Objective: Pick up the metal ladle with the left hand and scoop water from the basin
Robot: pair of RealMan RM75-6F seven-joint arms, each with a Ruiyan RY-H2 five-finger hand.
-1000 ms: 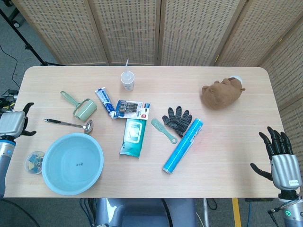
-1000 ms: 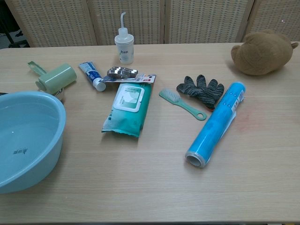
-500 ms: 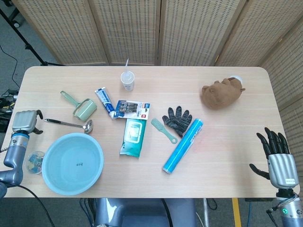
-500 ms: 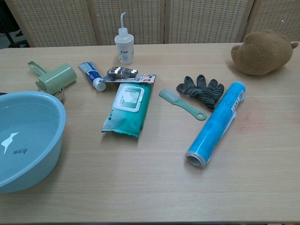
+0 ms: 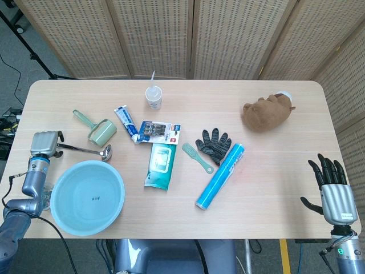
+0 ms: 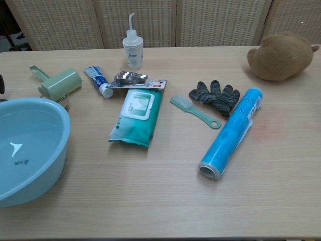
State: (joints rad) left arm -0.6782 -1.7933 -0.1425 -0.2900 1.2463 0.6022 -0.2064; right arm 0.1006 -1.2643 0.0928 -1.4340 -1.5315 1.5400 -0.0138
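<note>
The metal ladle (image 5: 85, 150) lies flat on the table, bowl to the right, just above the light blue basin (image 5: 57, 212). The basin (image 6: 64, 131) holds water. My left hand (image 5: 45, 143) is down at the table's left edge, right at the tip of the ladle's handle, back of the hand up and a dark finger sticking out to the right. It holds nothing that I can see. In the chest view the basin and roller hide most of the ladle. My right hand (image 5: 331, 187) hangs off the table's right front corner, fingers spread and empty.
A green lint roller (image 5: 98, 130) lies just above the ladle. Toothpaste (image 5: 126, 123), a squeeze bottle (image 5: 153, 96), a wipes pack (image 5: 159, 162), a brush (image 5: 197, 157), a glove (image 5: 214, 145), a blue roll (image 5: 221, 174) and a plush toy (image 5: 267, 112) lie further right. A small round container (image 5: 41, 194) sits left of the basin.
My left hand has moved right from beyond the table's left edge to the tip of the ladle's handle. The ladle has not moved. My right hand barely shifted.
</note>
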